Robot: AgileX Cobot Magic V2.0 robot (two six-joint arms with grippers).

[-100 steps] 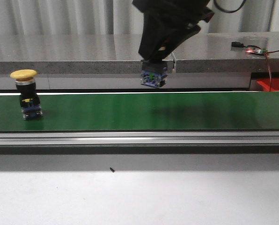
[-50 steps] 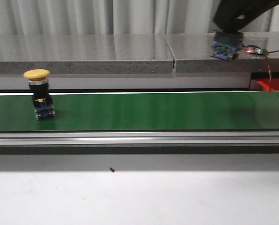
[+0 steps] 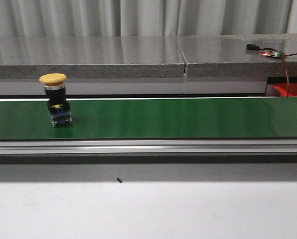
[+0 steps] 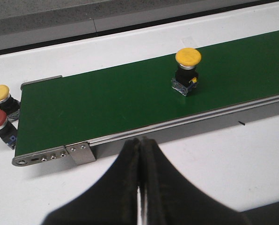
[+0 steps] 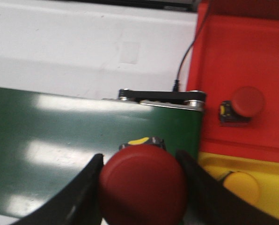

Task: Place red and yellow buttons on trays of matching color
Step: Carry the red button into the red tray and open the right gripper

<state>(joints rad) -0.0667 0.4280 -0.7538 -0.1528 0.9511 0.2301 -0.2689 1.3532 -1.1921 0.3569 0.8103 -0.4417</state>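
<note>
Right hand (image 5: 142, 187) clamped on a red button (image 5: 143, 185), near the belt's (image 3: 163, 117) end.
Beyond that end sit a red tray (image 5: 242, 61) holding a red button (image 5: 245, 104) and a yellow tray (image 5: 270, 187) holding a yellow one (image 5: 241, 186). Left hand (image 4: 140, 154) is pressed together, empty. Another yellow button (image 3: 56, 99) stands on the belt.

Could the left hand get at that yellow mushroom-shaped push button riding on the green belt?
Probably yes. The yellow mushroom-shaped push button stands alone and upright on the green belt, nothing beside or above it. The left hand is shut, so it must open first.
</note>
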